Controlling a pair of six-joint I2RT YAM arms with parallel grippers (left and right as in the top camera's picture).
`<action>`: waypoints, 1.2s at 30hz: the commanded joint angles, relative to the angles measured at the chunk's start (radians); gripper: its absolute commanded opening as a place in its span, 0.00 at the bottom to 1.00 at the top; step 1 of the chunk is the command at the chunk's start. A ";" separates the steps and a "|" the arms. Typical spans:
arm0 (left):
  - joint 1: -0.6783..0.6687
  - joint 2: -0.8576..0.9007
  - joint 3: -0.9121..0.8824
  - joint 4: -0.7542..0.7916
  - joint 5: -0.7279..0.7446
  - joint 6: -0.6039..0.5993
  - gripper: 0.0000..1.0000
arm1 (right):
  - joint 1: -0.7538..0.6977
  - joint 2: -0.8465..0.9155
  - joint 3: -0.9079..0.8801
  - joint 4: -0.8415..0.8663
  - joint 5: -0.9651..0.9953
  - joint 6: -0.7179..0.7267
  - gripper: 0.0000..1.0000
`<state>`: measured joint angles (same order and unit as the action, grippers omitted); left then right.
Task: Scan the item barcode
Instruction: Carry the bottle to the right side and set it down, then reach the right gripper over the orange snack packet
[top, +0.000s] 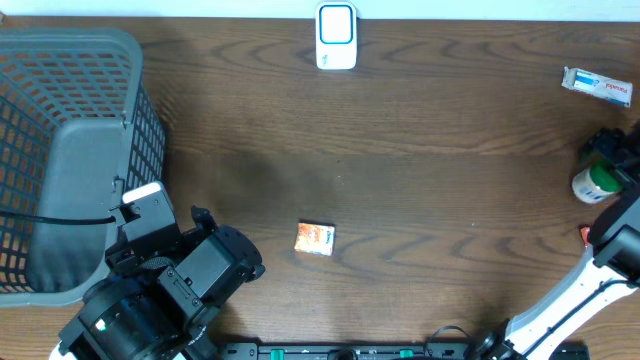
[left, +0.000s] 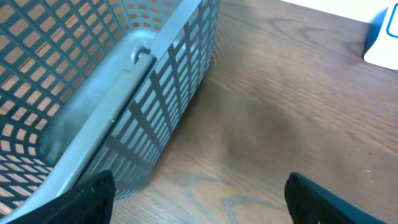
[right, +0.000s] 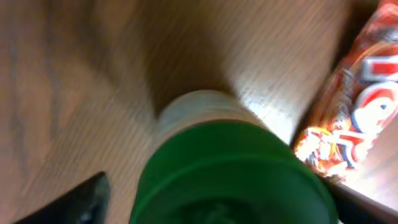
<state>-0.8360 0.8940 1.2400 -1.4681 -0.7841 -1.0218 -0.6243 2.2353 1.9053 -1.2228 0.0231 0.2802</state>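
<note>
A dark wooden table (top: 420, 150). The green-capped bottle (right: 230, 162) stands between the right gripper (right: 224, 194) fingers, but whether it is gripped cannot be told. The left gripper (left: 202, 202) gapes empty. Best practice is probably a square lift, turning the barcode toward the scanner (top: 336, 36) well off ahead-left.

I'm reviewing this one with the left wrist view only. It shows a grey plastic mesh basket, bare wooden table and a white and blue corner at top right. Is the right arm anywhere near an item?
Observer: Yes. The right gripper straddles a white bottle with a green cap. A gap shows beside one finger, so it is not clamped.
Operator: Are any other items out?
Observer: A small orange box lies in the middle of the wooden table, apart from both arms.
</note>
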 joint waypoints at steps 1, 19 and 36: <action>0.000 0.000 0.000 -0.005 -0.010 -0.012 0.85 | -0.002 -0.011 0.064 -0.026 -0.230 -0.020 0.99; 0.000 0.000 0.000 -0.005 -0.010 -0.012 0.85 | 0.523 -0.190 0.237 -0.242 -0.368 0.066 0.99; 0.000 0.000 0.000 -0.005 -0.010 -0.012 0.85 | 1.288 -0.184 -0.172 0.017 -0.299 0.627 0.96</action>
<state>-0.8360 0.8940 1.2400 -1.4681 -0.7845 -1.0218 0.5976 2.0552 1.7725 -1.2327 -0.3344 0.7502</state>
